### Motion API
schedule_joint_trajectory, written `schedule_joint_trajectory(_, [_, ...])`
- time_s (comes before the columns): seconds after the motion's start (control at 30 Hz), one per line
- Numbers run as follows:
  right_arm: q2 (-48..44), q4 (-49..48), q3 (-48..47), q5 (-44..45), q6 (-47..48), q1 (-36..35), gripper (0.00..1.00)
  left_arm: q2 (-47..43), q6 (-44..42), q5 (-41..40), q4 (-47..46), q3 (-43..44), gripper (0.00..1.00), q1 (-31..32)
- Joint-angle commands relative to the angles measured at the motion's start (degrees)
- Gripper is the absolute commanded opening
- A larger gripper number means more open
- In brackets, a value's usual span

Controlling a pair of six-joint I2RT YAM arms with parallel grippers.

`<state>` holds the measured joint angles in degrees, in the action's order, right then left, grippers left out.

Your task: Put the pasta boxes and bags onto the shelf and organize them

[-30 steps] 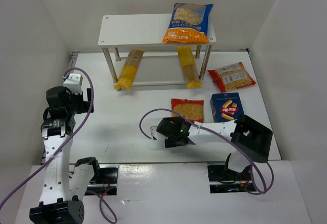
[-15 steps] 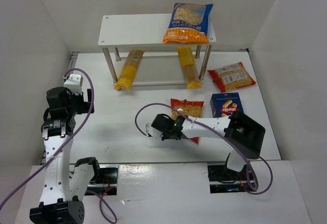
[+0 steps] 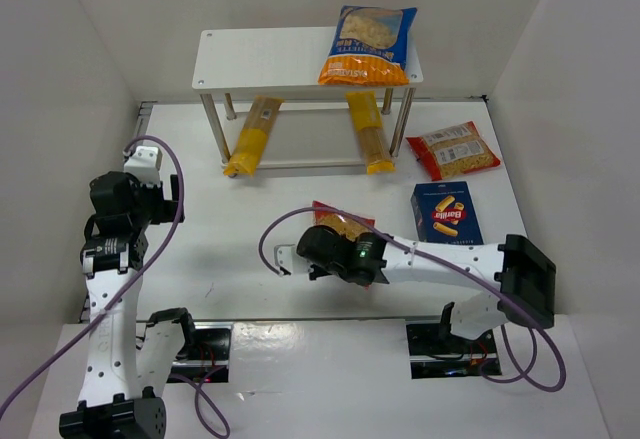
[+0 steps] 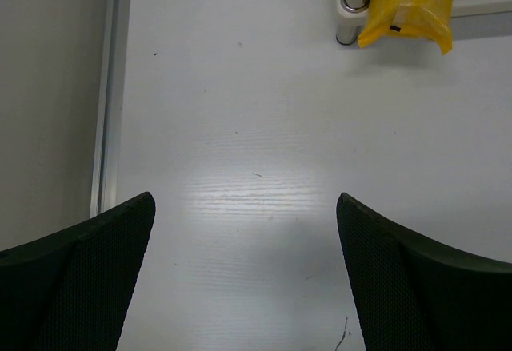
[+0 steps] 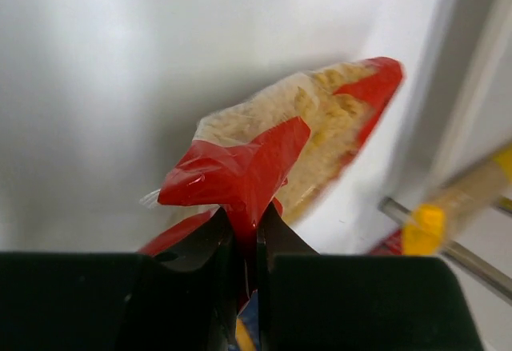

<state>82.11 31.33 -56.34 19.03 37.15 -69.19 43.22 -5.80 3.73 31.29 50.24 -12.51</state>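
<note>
My right gripper [image 5: 246, 231] is shut on the crimped edge of a red bag [image 5: 280, 143], which hangs tilted off the table; from above this red bag [image 3: 343, 222] sits just beyond the gripper [image 3: 335, 249]. The dark blue pasta box [image 3: 443, 213] lies to its right, and a second red bag [image 3: 453, 150] lies beyond that. The white shelf [image 3: 270, 59] carries the orange-and-blue bag [image 3: 368, 44] on top. Two yellow spaghetti packs [image 3: 252, 136] [image 3: 365, 132] lie on its lower level. At the far left, my left gripper [image 4: 244, 271] is open over bare table.
White walls close in the table on the left, right and back. A shelf leg [image 4: 348, 23] and the end of a yellow pack [image 4: 408, 3] show ahead of the left gripper. A purple cable [image 3: 275, 234] loops left of the right wrist.
The right gripper has shut on the red bag's edge and raised it, pulling it a little left from where it lay flat. The left arm has not moved.
</note>
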Motion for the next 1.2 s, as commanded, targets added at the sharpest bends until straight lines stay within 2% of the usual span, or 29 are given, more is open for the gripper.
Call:
schedule_joint_trajectory(0.0, [-4.23, -6.36, -0.98, 12.5, 6.34, -2.52, 0.0, -0.77, 0.09, 0.49, -2.28, -0.23, 1.0, -0.32])
schedule_joint_trajectory(0.07, [-4.84, -10.66, 0.78, 18.81, 9.16, -3.58, 0.0, -0.77, 0.09, -0.03, -2.81, -0.23, 1.0, -0.32])
schedule_joint_trajectory(0.43, [-7.49, -26.23, 2.46, 33.51, 28.04, -6.83, 0.0, 0.28, 0.09, -0.56, -2.81, -0.76, 1.0, -0.85])
schedule_joint_trajectory(0.73, [-8.01, -38.79, 4.12, 38.62, 39.57, -7.36, 0.0, 0.81, 0.09, -0.56, -2.81, -0.76, 1.0, -1.37])
schedule_joint_trajectory(0.93, [-8.63, -41.44, 3.43, 38.63, 41.34, -8.5, 0.0, 0.81, 0.09, -0.56, -2.81, -0.76, 1.0, -1.9])
schedule_joint_trajectory(1.17, [-8.02, -37.4, 8.87, 31.78, 31.6, -9.65, 0.0, 0.81, 0.09, -0.04, -2.81, -0.76, 1.0, -3.04])
